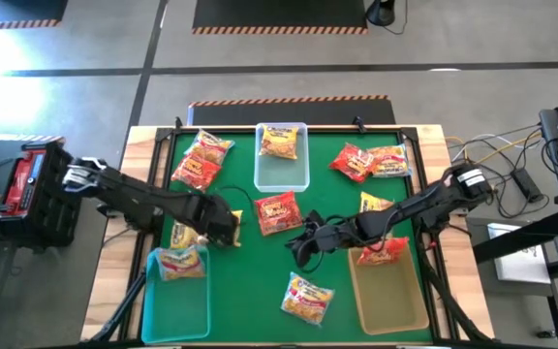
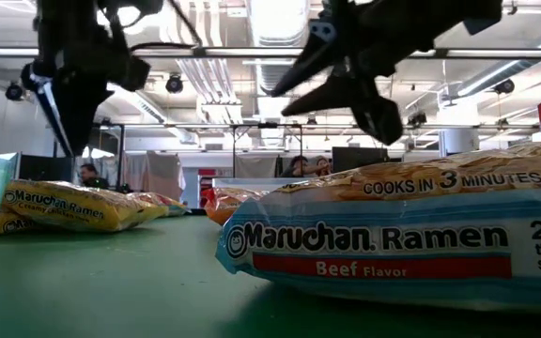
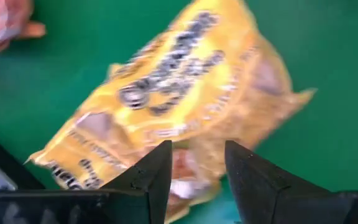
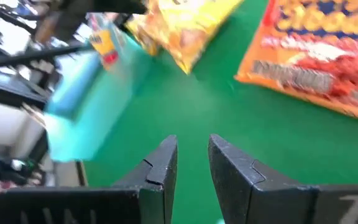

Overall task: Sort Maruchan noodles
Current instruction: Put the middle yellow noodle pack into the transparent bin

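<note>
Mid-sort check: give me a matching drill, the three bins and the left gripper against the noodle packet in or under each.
Things:
1. teal bin
2. clear bin
3. tan bin
4. left gripper

Packets:
a. red packet
b. yellow packet on the mat
c. yellow-orange packet
d. pale-blue and yellow packet

Pairs: 1-d, 2-c, 3-a, 4-b

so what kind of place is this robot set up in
Probably an open lab or workshop, not a home. The low view shows exposed ceiling pipes and strip lights with people seated at monitors behind the table; the high view shows hazard-striped floor mats and loose cables.
</note>
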Available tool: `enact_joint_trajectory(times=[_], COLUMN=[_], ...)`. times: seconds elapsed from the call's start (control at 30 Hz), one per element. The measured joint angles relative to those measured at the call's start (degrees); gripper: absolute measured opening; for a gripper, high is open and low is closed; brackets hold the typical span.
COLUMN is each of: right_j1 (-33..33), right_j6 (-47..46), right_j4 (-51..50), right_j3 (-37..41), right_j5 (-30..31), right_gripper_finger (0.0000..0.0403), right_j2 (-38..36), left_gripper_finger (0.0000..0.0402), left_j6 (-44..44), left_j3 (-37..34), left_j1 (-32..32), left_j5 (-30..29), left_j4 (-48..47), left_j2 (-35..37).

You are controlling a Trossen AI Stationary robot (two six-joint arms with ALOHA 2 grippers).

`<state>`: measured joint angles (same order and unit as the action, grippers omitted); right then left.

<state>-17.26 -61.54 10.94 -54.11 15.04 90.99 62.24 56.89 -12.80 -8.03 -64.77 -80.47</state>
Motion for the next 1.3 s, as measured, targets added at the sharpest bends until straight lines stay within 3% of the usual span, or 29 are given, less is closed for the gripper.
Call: enact_joint_trajectory(times=[0.17,0.3,0.5,0.63,0.93,1.3], right_j1=[0.77,1.82,2.67,3.02,3.44,3.28], right_j6=[-0.26,-0.43,0.72,1.52,2.3,2.16], right_j4=[8.92,8.91,8.66,2.48,-15.48,-16.8], right_j3=[-0.06,-2.74,-8.79,-13.74,-24.05,-31.52], right_j5=[-0.1,0.0,-0.28,-0.49,-0.5,-4.13], right_gripper_finger=[0.0082,0.0082,0.0082,0.0082,0.0082,0.0082], right_j2=[2.95,6.11,11.62,14.59,20.26,27.36], left_gripper_finger=[0.0123,0.0123,0.0123,0.0123,0.0123,0.0123], left_j6=[2.9,7.82,9.28,8.93,3.95,-3.58], left_j3=[-6.79,-12.31,-18.7,-20.82,-20.22,-15.89], left_j1=[3.55,5.34,6.32,6.32,6.26,6.28], left_j5=[0.02,0.02,0.02,0.65,2.08,2.14], left_j4=[0.82,2.19,13.73,22.38,42.43,41.17], left_j2=[7.22,11.25,12.62,11.6,6.03,6.01])
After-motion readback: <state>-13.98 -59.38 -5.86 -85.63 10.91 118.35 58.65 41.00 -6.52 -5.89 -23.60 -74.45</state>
